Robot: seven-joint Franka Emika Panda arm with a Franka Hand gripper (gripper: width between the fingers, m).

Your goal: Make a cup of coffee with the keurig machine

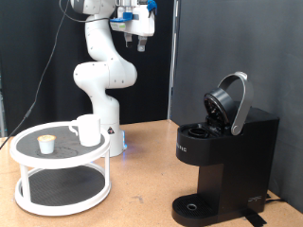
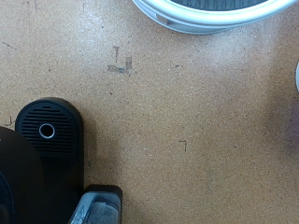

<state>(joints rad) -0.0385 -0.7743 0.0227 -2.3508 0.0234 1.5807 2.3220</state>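
While the gripper (image 1: 139,40) hangs high, empty, fingers open, the keurig machine (image 1: 222,156) sits right, lid open; the cup (image 1: 87,130) and pod (image 1: 45,144) wait on left stand (image 1: 33,186). Barely started.

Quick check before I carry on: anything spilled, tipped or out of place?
Nothing spilled or tipped. The keurig machine has its lid up, the cup and a small pod stand upright on the white tiered stand. The pincer hangs high, holding nothing.
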